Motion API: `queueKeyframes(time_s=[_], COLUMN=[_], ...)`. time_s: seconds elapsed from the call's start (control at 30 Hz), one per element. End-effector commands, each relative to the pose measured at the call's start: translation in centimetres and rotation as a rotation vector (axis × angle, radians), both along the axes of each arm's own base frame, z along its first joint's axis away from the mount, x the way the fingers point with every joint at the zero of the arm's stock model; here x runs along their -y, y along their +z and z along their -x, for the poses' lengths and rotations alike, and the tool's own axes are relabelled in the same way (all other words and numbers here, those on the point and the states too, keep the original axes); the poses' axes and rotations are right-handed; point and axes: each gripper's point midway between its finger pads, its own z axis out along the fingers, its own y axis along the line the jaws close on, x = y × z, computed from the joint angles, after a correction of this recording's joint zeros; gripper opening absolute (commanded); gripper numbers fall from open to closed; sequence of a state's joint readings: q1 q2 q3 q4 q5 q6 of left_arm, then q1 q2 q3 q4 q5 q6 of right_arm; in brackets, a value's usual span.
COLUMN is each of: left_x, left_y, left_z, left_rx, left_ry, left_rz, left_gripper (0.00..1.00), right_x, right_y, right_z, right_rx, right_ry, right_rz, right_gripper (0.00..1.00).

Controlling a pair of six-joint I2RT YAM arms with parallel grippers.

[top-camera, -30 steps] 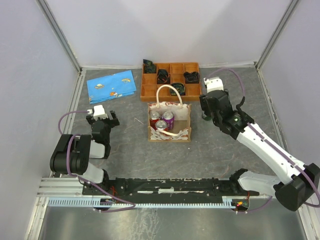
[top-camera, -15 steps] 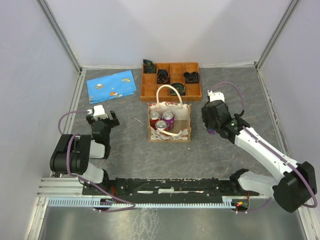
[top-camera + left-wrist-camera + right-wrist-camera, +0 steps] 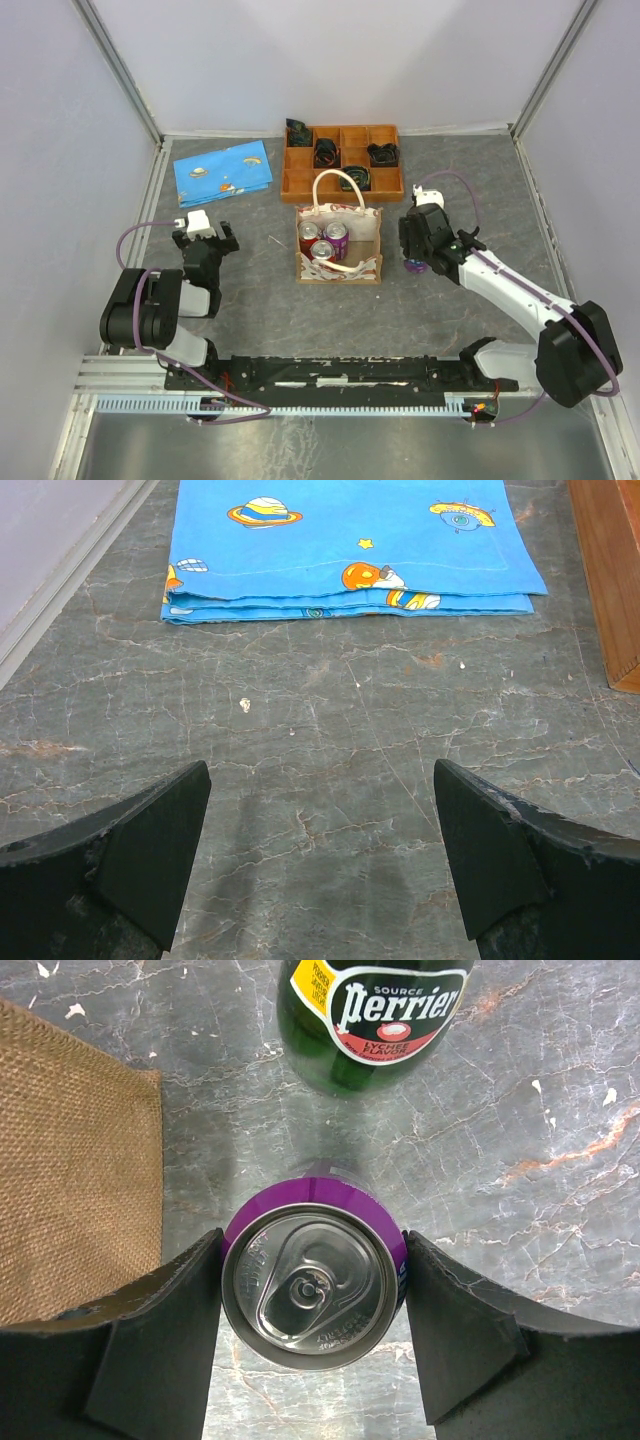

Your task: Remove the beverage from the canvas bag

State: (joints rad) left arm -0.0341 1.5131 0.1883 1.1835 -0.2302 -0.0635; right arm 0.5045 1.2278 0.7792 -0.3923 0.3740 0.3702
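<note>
Lower left of top view: black two-finger left gripper (image 3: 320, 830), jaws spread on nothing, parked clear of the work
Right of centre: black right gripper (image 3: 312, 1260) pinching purple aluminium drink can (image 3: 310, 1285) by its sides, out of and just right of cream canvas bag (image 3: 340, 268), probably for set-down; long axis vertical, pull-tab up
Beyond: green Perrier bottle (image 3: 375, 1015), upright

The can (image 3: 312, 1285) has a shiny brushed-metal lid and a glossy purple side. The bottle (image 3: 375, 1015) at upper centre is glossy dark green with a smooth label. The bag (image 3: 70, 1160) at left is coarse tan weave. The table (image 3: 520, 1110) looks like matt, veined grey stone. The right fingers (image 3: 150, 1350) are matt black plastic, rough-edged.
</note>
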Motion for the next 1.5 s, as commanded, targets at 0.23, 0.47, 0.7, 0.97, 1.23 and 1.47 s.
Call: queueKeyframes(time_s=[0.23,0.47,0.7,0.97,1.23,1.47], left_x=[-0.2,-0.2,-0.2,-0.2,-0.2,-0.2], left_y=[1.6,1.6,1.6,1.6,1.6,1.7], left_z=[-0.9,-0.9,-0.9,-0.9,-0.9,-0.9], left_rx=[0.057,0.058,0.057,0.057,0.058,0.059], left_ry=[0.011,0.009,0.010,0.011,0.010,0.009], left_rz=[-0.004,-0.003,-0.003,-0.003,-0.003,-0.003], left_gripper=[0.99,0.99,0.99,0.99,0.99,0.99], right_x=[-0.3,0.7,1.0,-2.5,-10.3,-17.1], right_y=[1.0,0.4,3.8,12.6,14.7,12.8], right_z=[-1.9,-1.5,-1.5,-1.7,-2.5,-2.5], right_rx=[0.099,0.072,0.135,0.301,0.281,0.192], right_ry=[-0.071,-0.121,-0.123,0.038,0.271,0.445], right_rz=[-0.070,-0.031,-0.049,-0.130,-0.161,-0.162], right_gripper=[0.41,0.99,0.99,0.99,0.94,0.85])
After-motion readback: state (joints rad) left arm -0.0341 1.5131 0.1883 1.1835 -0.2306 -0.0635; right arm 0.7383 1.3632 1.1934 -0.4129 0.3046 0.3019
